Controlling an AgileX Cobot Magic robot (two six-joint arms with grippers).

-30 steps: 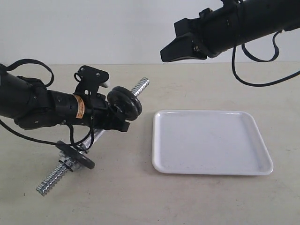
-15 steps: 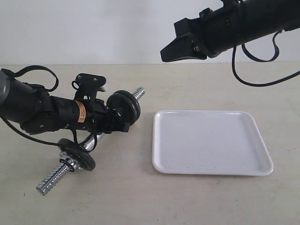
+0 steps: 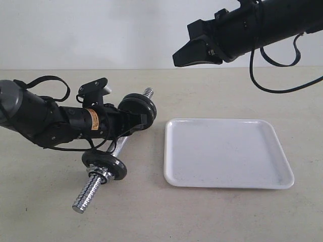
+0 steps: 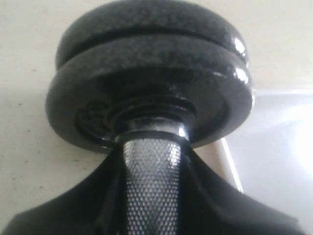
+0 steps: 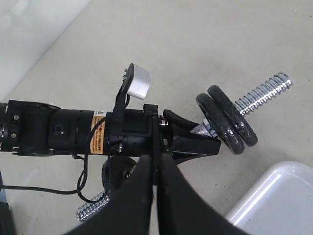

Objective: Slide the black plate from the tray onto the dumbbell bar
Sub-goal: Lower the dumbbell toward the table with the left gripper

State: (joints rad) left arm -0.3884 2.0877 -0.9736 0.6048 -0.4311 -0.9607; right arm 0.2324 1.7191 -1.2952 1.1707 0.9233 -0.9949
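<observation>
My left gripper (image 3: 130,122) is shut on the knurled middle of the dumbbell bar (image 3: 116,147), its black fingers (image 4: 95,200) on either side of the chrome rod (image 4: 151,186). A black plate (image 3: 139,111) sits on the bar's end nearest the tray, tight against a second like disc (image 4: 151,34). A short threaded tip (image 5: 262,92) sticks out past them. Another black disc (image 3: 104,165) sits near the bar's other threaded end (image 3: 86,194). The white tray (image 3: 227,151) holds nothing. My right gripper (image 5: 156,169) is shut and empty, high above the table (image 3: 177,57).
The left arm (image 3: 45,123) and its cable lie low across the left of the beige table. The tray's rounded corner (image 5: 274,196) is a short way from the plates. The right arm (image 3: 262,25) and its cable hang over the back right.
The left gripper has swung the bar: its near threaded end moved right and the far end dropped slightly. Less thread now shows past the paired plates. The right arm has not moved.
</observation>
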